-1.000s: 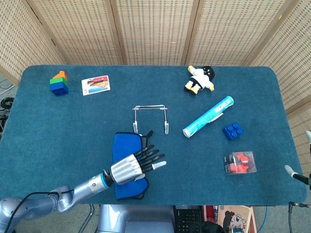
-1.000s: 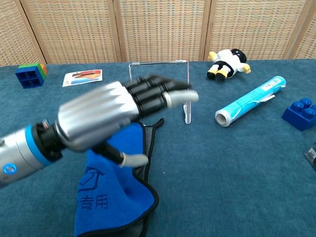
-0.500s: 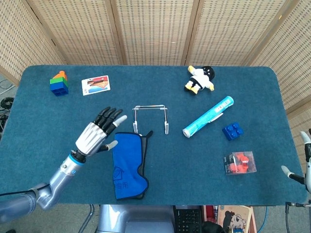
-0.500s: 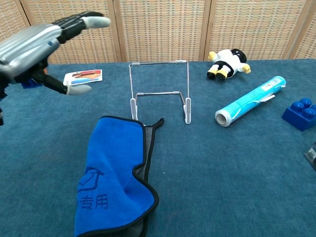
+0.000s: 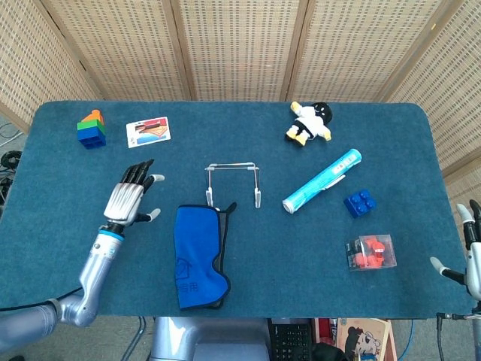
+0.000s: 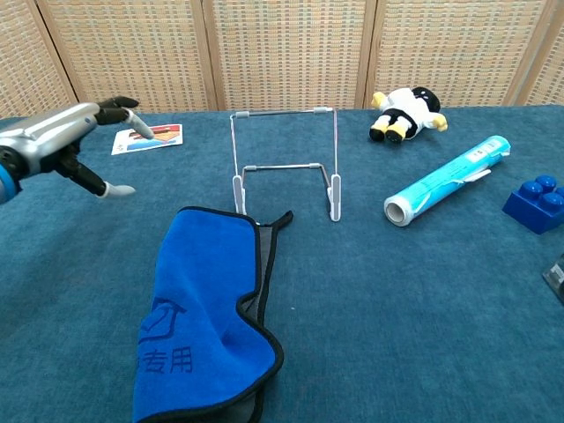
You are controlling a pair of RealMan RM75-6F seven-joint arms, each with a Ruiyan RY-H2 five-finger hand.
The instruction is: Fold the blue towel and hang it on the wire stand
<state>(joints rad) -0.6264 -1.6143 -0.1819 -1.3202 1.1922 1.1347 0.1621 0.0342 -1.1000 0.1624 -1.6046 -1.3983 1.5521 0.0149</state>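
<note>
The blue towel [image 5: 198, 254] [image 6: 209, 312] lies folded lengthwise on the table, just in front of the wire stand [image 5: 233, 183] [image 6: 284, 164], which stands upright and bare. My left hand [image 5: 128, 198] [image 6: 63, 141] hovers to the left of the towel with fingers spread, holding nothing. At the table's right front edge my right hand [image 5: 470, 256] shows only partly, fingers apart and empty.
A plush toy [image 5: 310, 122], a rolled tube [image 5: 322, 181], a blue brick [image 5: 360, 203] and a clear box of red pieces [image 5: 370, 253] lie to the right. A stack of coloured blocks [image 5: 92, 128] and a card [image 5: 148, 131] sit at the back left.
My left hand has moved from over the towel and swung away to the left, leaving the towel lying flat. My right hand has crept slightly further into view.
</note>
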